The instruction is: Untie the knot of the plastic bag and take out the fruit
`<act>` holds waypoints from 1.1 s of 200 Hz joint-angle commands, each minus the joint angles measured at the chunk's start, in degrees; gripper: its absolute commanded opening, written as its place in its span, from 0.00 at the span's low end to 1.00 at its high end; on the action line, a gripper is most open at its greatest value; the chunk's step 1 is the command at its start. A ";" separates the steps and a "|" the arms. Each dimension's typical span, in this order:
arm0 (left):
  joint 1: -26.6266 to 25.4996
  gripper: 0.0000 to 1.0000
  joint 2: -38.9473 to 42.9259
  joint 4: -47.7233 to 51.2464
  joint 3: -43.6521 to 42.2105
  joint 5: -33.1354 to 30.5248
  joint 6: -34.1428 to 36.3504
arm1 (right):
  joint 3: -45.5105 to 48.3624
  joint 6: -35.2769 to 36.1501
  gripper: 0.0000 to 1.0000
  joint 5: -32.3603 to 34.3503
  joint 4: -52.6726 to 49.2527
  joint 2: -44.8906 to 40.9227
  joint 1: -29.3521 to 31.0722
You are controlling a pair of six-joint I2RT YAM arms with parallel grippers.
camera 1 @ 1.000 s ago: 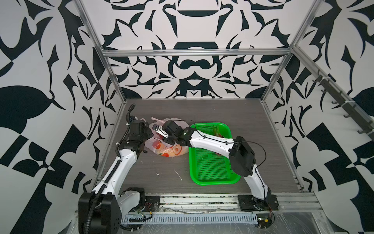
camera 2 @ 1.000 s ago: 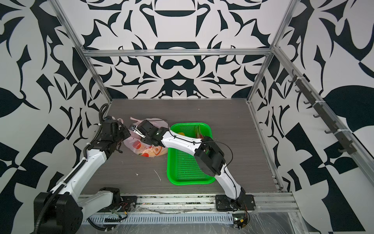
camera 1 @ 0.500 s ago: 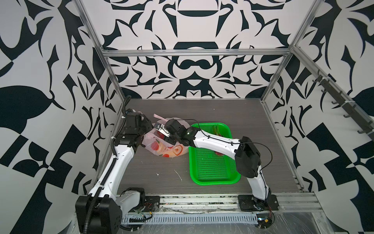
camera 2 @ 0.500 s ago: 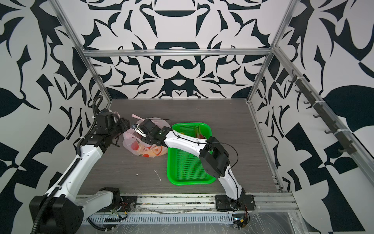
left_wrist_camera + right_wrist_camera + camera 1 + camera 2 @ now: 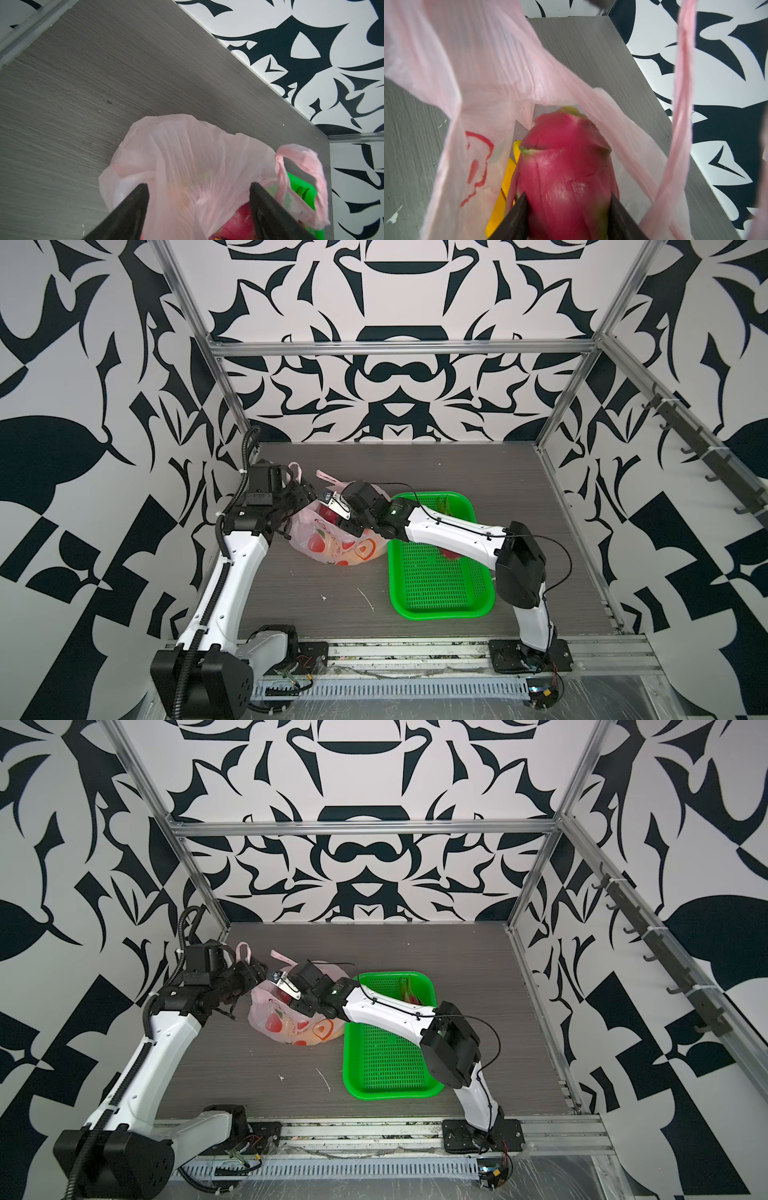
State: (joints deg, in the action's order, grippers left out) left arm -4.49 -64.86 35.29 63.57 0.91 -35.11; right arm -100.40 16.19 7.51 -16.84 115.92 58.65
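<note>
While my right jaws clamp a dragon fruit (image 5: 566, 176), my left jaws gape. Loose plastic bag (image 5: 187, 162) lies between them.

Both top views: bright, even, diffuse overhead light; no hard glare on grey table (image 5: 457, 472). Soft, faint shadows hug plastic bag (image 5: 332, 543) and green basket (image 5: 440, 585). Wide-angle bowing of frame posts (image 5: 224, 377) toward edges; centre sharp.

Left wrist view: table grain crisp, bag slightly soft, left gripper fingers (image 5: 128, 212) dark blurred silhouettes.

Right wrist view: dragon fruit (image 5: 566, 166) close, soft-focus, mild sheen. Bag film lit through, pale, blurred near lens. Handle loop (image 5: 683, 104) smeared.
</note>
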 commanded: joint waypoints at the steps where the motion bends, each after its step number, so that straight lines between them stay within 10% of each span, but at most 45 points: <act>1: -0.78 0.80 1.29 6.47 2.74 5.76 2.13 | -1.61 -1.77 0.00 -1.00 6.05 -3.20 0.22; 150: -0.78 0.83 7.96 26.06 14.42 1.75 2.71 | -4.54 -4.11 0.00 -0.59 8.07 -2.18 0.14; 220: -0.78 0.84 5.89 29.69 19.91 12.85 2.34 | -6.12 -4.65 0.00 -3.27 6.47 -2.28 -0.05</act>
State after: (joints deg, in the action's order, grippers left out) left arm -5.17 -58.57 60.05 81.19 7.46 -33.01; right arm -103.02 12.36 5.72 -12.47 115.94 58.61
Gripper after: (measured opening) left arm 0.838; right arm 0.534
